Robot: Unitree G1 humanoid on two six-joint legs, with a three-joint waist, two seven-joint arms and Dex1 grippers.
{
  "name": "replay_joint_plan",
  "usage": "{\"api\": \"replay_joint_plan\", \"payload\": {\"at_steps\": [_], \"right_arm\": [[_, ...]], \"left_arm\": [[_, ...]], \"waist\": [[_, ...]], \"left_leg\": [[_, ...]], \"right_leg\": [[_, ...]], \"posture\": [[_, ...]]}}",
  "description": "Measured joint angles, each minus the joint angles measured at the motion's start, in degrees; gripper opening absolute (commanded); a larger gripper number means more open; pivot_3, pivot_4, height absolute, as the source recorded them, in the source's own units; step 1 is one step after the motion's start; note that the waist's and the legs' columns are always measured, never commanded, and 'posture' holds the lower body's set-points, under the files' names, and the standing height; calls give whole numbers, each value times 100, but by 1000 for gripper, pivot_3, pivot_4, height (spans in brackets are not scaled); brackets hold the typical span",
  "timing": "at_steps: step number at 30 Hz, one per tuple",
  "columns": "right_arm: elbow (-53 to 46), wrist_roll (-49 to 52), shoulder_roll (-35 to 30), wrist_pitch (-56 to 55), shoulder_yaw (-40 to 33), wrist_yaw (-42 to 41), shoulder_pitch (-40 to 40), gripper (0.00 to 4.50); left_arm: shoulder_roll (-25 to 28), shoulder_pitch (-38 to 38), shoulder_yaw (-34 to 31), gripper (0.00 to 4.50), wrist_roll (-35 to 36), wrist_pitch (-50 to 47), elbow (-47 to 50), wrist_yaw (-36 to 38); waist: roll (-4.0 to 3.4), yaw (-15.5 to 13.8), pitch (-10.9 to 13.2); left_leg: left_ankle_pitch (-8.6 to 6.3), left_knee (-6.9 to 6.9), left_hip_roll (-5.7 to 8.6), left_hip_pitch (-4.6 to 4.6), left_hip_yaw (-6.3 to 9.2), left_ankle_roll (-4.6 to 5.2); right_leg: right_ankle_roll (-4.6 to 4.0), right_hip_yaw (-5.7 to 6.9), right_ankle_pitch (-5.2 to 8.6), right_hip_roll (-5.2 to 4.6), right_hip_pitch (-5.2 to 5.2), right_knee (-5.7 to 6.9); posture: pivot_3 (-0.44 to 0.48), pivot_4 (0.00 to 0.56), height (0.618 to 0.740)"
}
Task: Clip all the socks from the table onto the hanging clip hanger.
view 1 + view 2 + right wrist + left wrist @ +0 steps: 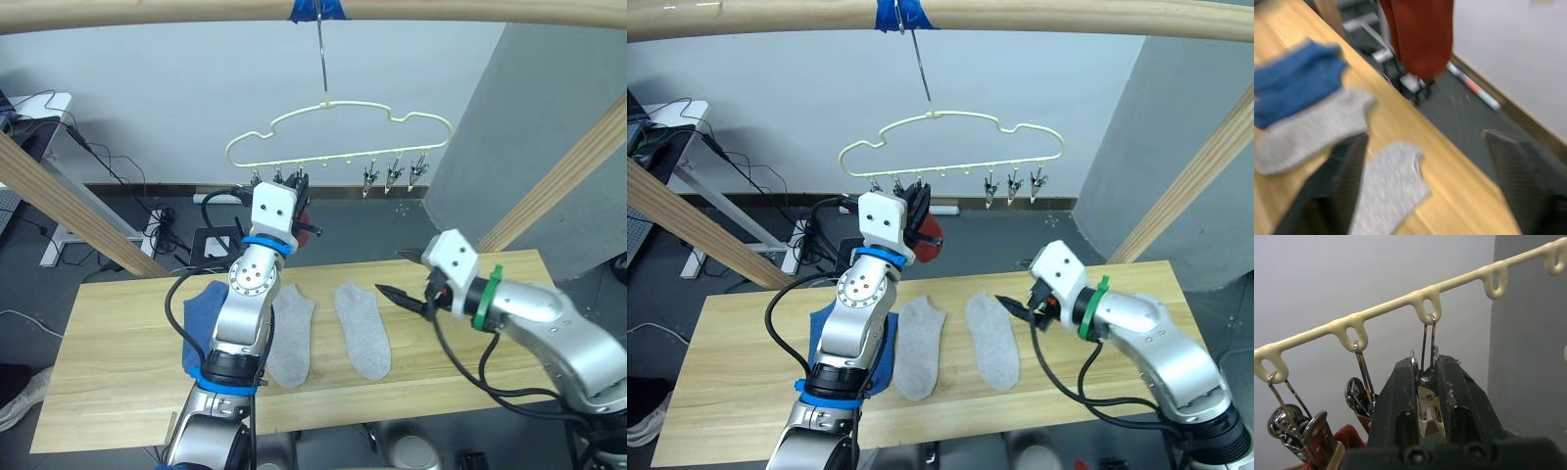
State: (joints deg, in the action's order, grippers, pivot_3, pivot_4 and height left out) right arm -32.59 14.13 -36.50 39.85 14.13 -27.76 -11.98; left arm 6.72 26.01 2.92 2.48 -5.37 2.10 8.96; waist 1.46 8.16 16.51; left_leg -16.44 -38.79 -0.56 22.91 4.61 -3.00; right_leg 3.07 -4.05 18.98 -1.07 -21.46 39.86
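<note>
The cream clip hanger (338, 132) hangs by its hook from a wooden pole. My left gripper (294, 181) is raised to its left clips and is shut on one metal clip (1425, 382). A rust-red sock (932, 235) hangs just behind that gripper, and it also shows as the red sock (1422, 34) in the right wrist view. Two grey socks (291, 333) (362, 328) lie flat on the table (118, 362). Two blue socks lie left of them, partly hidden by my left arm. My right gripper (402, 279) hovers open and empty just right of the grey socks.
Three bare clips (392, 174) hang at the hanger's right end. The wooden pole (441, 10) crosses overhead, with slanted struts at the left (69, 201) and right (568, 166). A grey panel (529, 117) stands at the right. Cables lie on the floor behind the table.
</note>
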Motion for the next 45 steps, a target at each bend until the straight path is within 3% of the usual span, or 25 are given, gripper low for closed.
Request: {"api": "replay_joint_plan", "payload": {"at_steps": [7,18,32,36,45], "right_arm": [[1186,-1369,843,-494,1248,671,113,4500],[3089,-1795,2295,-1027,1176,1069,-397,4500],[3503,-2029,3508,-689,807,2094,-43,4500],[3750,-2007,3669,-735,724,2145,-174,3578],[4115,-1967,3612,-926,519,1991,-438,433]], "left_arm": [[107,-54,-53,258,337,-273,209,408],[164,-51,-126,258,662,-642,320,683],[209,-65,-215,258,769,-844,442,698],[213,-66,-216,258,775,-906,450,698],[229,-99,-266,258,1044,-1183,643,880]], "waist": [[-1,-4,-1],[2,3,-3],[0,12,-4],[0,10,-4],[0,0,-6]], "left_leg": [[11,-1,0,-1,0,-20],[10,-1,-2,-2,2,-17],[2,-1,-1,-3,1,-3],[2,-2,0,-5,1,-3],[2,-2,1,-5,2,-3]], "right_leg": [[0,0,0,-1,-2,4],[0,1,-1,-1,-4,8],[-1,-1,-1,-5,-7,14],[-1,-1,-2,-4,-5,15],[-2,1,-3,-4,-3,15]], "posture": [[-242,255,740],[-234,253,740],[-217,258,740],[-213,257,740],[-211,260,740]]}}
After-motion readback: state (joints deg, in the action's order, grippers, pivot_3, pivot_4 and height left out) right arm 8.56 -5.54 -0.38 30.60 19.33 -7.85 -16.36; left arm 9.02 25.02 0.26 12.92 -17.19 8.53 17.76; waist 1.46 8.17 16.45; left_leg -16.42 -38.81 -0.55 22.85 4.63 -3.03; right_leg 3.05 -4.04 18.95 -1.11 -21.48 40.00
